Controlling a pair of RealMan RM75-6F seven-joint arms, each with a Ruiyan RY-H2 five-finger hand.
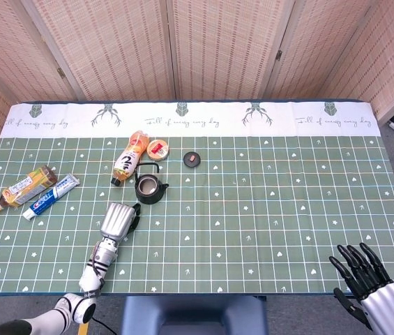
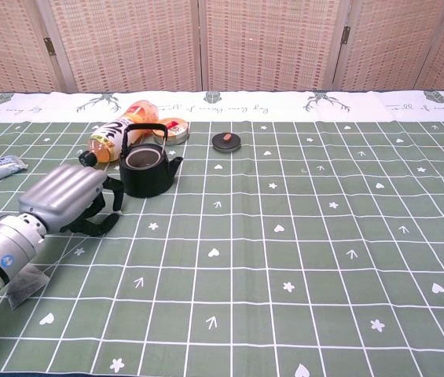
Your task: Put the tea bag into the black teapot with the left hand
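Observation:
The black teapot (image 1: 148, 188) (image 2: 146, 167) stands open, handle upright, left of the table's middle. Its lid (image 1: 192, 159) (image 2: 226, 142) lies apart, to the back right. My left hand (image 1: 118, 222) (image 2: 64, 198) rests low over the cloth just in front and left of the teapot, fingers curled in, and I see nothing in them. In the chest view a pale translucent sachet, apparently the tea bag (image 2: 25, 287), lies on the cloth under my left forearm. The head view hides it. My right hand (image 1: 364, 279) hangs past the front right edge, fingers spread and empty.
An orange drink bottle (image 1: 128, 159) and a small round tin (image 1: 157, 148) lie just behind the teapot. A brown bottle (image 1: 24, 187) and a toothpaste tube (image 1: 51, 196) lie at the far left. A folding screen (image 1: 197, 49) closes off the back.

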